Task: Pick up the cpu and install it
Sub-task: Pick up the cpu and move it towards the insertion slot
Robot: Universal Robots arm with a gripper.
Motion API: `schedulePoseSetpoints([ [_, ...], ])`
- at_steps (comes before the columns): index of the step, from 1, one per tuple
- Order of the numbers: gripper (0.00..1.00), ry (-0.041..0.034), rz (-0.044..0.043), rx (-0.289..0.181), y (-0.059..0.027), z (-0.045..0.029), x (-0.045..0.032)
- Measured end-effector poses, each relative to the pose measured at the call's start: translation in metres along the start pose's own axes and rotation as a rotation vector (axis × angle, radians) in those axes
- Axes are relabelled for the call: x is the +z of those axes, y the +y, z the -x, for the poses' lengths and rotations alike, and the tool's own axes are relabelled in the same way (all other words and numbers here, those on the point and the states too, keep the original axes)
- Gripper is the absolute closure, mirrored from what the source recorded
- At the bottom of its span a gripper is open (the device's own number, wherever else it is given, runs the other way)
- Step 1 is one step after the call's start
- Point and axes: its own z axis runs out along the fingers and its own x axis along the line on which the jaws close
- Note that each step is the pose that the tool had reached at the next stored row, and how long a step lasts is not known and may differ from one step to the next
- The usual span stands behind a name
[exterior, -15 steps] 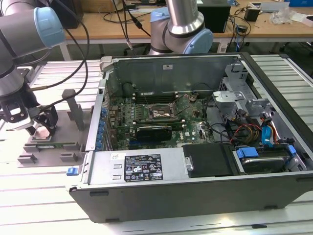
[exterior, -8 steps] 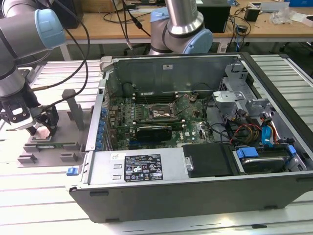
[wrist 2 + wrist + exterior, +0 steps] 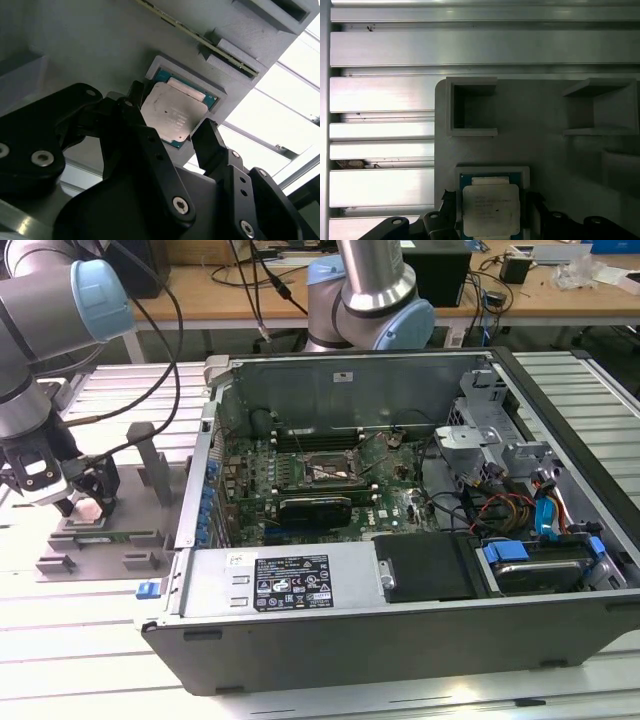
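So the fingers (image 3: 210, 145) are spread, one on each side of the cpu (image 3: 170, 112), and in the first wrist view there's a thin gap on both sides. They're released, not gripping anything. The cpu sits flat in a square raised-rim pocket (image 3: 525, 172) of the grey fixture (image 3: 545, 145), silver lid up, with a bit of green board showing around the lid. There are a few lines of print on the lid, but honestly I can't read any of it.

Near that pocket the fixture has a couple of hollow square posts (image 3: 470, 107). In the second wrist view there's also a thin board (image 3: 200, 42) standing edge-on in a slot.

The fixture sits on the slatted aluminium desk (image 3: 380, 90). In the exterior view it's towards the exterior view's left, just beside the open computer case (image 3: 400, 640). Inside the case you can see the motherboard (image 3: 300, 480), drive cages and a tangle of coloured cables (image 3: 520, 510). The cover plate (image 3: 210, 580) inside the case, along its near edge, carries a black sticker (image 3: 291, 583), but the print is too small to read.
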Motion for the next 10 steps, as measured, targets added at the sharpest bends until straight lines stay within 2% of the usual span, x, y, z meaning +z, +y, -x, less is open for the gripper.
schedulePoseSetpoints([
  [4,0.34,0.0000,-0.0001,0.000,0.0000,0.0000,0.0000],
  [5,0.35,0.0000,-0.0001,0.000,0.0000,0.0000,0.0001],
  [6,0.43,-0.0001,0.0000,0.000,0.0000,0.0000,0.0001],
  [10,0.43,0.0000,0.0000,0.000,0.0000,0.0000,0.0001],
])
